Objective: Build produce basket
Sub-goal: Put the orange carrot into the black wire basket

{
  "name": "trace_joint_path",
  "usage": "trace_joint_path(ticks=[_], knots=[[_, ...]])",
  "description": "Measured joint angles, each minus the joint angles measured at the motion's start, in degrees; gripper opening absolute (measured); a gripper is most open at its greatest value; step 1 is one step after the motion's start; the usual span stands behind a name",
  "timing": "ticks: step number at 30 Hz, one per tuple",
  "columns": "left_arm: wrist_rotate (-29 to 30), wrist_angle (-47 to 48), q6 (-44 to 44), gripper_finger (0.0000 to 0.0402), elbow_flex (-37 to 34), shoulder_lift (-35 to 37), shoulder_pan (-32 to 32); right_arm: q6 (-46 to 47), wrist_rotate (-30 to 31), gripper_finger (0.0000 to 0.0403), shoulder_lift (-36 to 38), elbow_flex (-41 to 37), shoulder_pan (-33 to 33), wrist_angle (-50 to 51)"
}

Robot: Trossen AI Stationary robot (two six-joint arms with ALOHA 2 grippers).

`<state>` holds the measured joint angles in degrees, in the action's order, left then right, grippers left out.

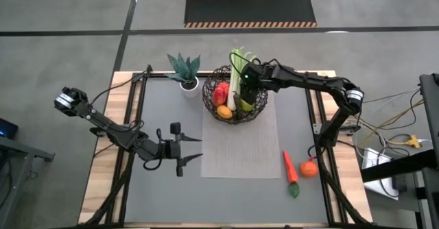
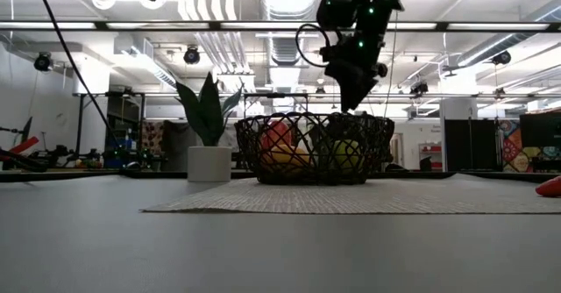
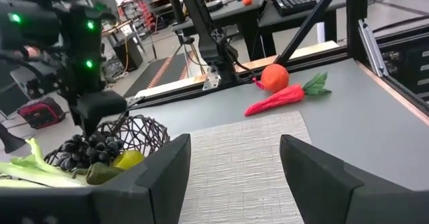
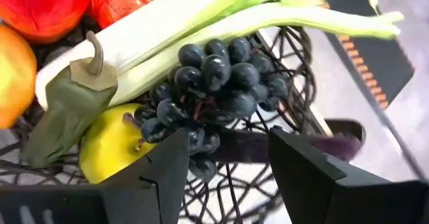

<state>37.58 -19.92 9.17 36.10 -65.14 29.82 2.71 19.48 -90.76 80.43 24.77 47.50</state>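
The dark wire basket point(image 1: 255, 111) stands on the far part of a grey woven mat point(image 1: 240, 147). It holds a leek point(image 4: 201, 16), dark grapes point(image 4: 214, 76), a green pepper point(image 4: 64, 113), a yellow fruit point(image 4: 110, 150), red fruits point(image 1: 221, 92) and an orange-yellow fruit point(image 1: 223, 111). A purple eggplant point(image 4: 295, 147) lies under the grapes by the rim. My right gripper point(image 4: 224, 163) hangs open just above the grapes, over the basket point(image 2: 263, 144). A carrot point(image 1: 289, 164) and an orange fruit point(image 1: 309, 168) lie on the table at the near right. My left gripper point(image 1: 199, 147) is open and empty, left of the mat.
A white pot with a spiky green plant point(image 1: 186, 75) stands just left of the basket at the far edge. Wooden rails and black frame bars run along the table's left and right sides. The grey table shows bare near the front and around my left gripper.
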Motion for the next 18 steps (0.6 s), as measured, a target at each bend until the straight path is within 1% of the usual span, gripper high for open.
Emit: trace_joint_path(ticks=[4,9,12,18], knots=[[0.02,-0.03,-1.37,0.0212,0.00,0.00,0.00,6.04,-1.25,0.0189,0.00,4.34,-0.33,7.19],[0.02,-0.02,-2.64,0.0212,0.00,0.00,0.00,14.39,-8.97,0.0191,0.02,8.95,-2.91,16.12],[0.03,-0.04,-2.82,0.0212,0.00,0.00,0.00,18.92,-11.71,0.0191,0.02,10.62,-5.72,21.02],[0.04,-0.02,-2.86,0.0212,-0.04,0.00,0.00,26.91,-12.96,0.0192,0.09,11.14,-13.16,29.14]])
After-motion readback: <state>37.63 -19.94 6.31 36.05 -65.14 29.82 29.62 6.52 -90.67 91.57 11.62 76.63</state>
